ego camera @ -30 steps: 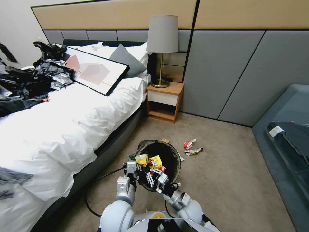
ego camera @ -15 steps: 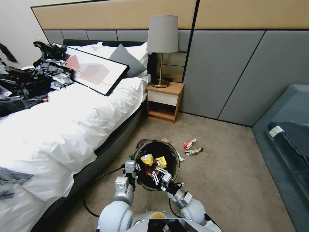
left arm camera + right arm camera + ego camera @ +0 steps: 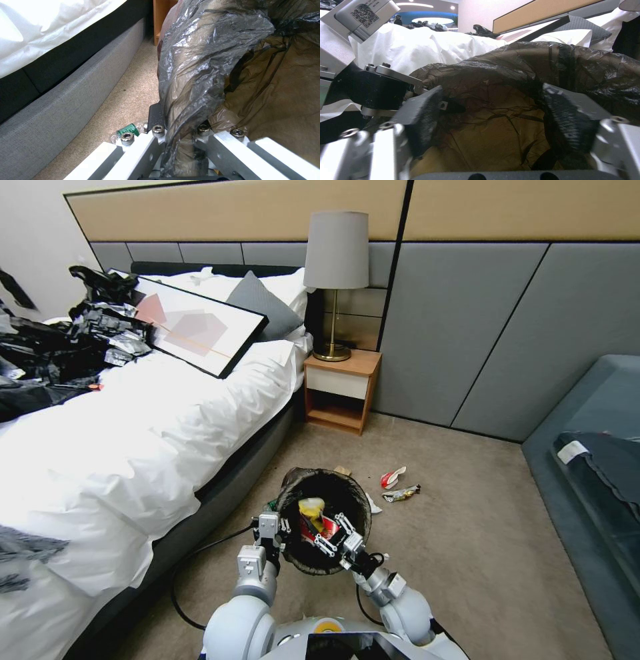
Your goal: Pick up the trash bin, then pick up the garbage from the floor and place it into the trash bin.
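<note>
The floor is soft tan carpet. On it, right of the bed, lie a red-and-white wrapper, a shiny packet just near it, and a small green bottle. A black cable curls nearer.

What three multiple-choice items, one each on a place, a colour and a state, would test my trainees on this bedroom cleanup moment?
1. Where is the trash bin?
A. on the bed
B. held above the carpet beside the bed
C. on the nightstand

2. What colour is the bin's bag liner?
A. black
B. blue
C. white

3. What is the left gripper doing?
A. hanging open over the lamp
B. resting on the sofa
C. clamped shut on the bin's rim

Answers: 1 B, the head view shows it above the carpet by the bed frame. 2 A, the crinkled plastic is black. 3 C, its fingers pinch the lined rim, while the right gripper hangs open above the bin's mouth.
</note>
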